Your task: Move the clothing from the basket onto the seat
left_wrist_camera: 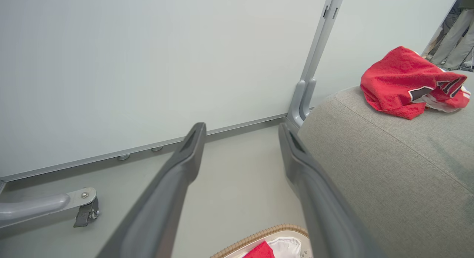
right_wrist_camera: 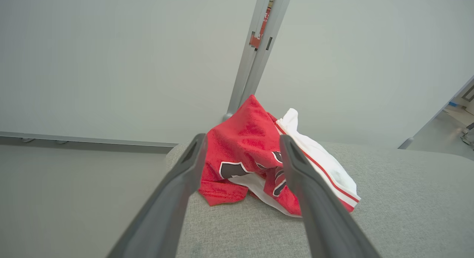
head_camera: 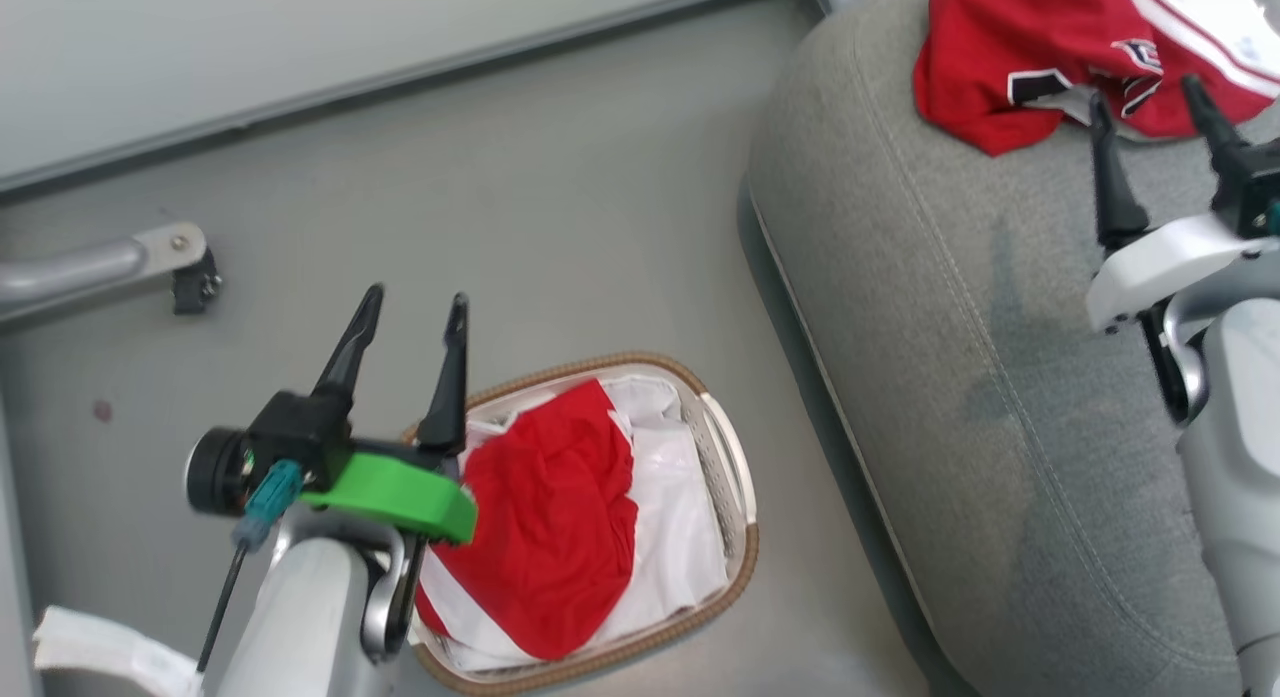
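A crumpled red jersey (head_camera: 1050,57) with black-and-white lettering lies on the far end of the grey seat (head_camera: 950,327); it also shows as the jersey (right_wrist_camera: 251,154) and the jersey (left_wrist_camera: 403,82). My right gripper (head_camera: 1155,102) stands open just short of it, nothing between its fingers. On the floor sits the oval basket (head_camera: 735,477) with a brown rim, holding a red garment (head_camera: 560,507) on a white liner. My left gripper (head_camera: 415,317) hovers open over the basket's left edge, holding nothing.
A grey panel wall (head_camera: 250,47) runs along the back, with a metal foot and caster (head_camera: 185,267) on the floor at left. Bare floor (head_camera: 550,207) lies between basket and wall. A person's legs (left_wrist_camera: 453,32) stand beyond the seat in the left wrist view.
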Controlling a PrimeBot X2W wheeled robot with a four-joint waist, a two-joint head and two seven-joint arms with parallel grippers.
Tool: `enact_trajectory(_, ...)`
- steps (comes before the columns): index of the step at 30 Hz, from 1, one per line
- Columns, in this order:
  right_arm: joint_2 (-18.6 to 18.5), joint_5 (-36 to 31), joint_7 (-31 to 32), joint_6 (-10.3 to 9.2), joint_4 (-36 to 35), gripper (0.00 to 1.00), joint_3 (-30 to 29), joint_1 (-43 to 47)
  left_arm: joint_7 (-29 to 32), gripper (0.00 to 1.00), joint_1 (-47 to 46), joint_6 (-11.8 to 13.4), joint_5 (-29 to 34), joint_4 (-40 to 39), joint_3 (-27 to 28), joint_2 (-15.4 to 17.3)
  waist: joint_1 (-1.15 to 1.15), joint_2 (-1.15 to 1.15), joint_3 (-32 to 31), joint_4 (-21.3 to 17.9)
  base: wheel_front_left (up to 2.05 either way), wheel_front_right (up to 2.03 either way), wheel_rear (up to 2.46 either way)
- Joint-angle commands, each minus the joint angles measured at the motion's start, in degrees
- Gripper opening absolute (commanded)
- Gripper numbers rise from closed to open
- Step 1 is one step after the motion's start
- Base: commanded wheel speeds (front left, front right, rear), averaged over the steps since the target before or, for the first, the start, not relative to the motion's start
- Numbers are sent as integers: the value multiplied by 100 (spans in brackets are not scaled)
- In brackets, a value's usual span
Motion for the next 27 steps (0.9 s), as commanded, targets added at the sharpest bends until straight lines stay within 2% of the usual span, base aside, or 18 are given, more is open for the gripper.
enact_trajectory(1, 37, 87, -2, -8, -25, 100, 65, 202, -4, 100, 219, 26, 40, 14, 156, -23, 0, 0, -696, 385, 0, 0, 0)
enact_trajectory(6, 313, 307, -2, -8, -192, 100, 249, 686, -3, 100, 773, 36, 65, -8, 682, -92, 0, 0, -1095, 605, 0, 0, 0)
enact_trajectory(12, 738, 364, -3, -8, -559, 100, 259, 1422, -3, 100, 1281, 11, 86, -10, 1047, -140, 0, 0, -1370, 829, 0, 0, 0)
enact_trajectory(20, 1144, 399, -2, -7, -1153, 100, 169, 2435, -4, 100, 1658, -17, 51, -27, 1088, -179, 0, 0, -1571, 1012, 0, 0, 0)
enact_trajectory(27, 1173, 692, -2, -8, -1405, 100, 329, 2959, -3, 100, 1840, -27, -110, -31, 1021, -187, 0, 0, -1629, 1032, 0, 0, 0)
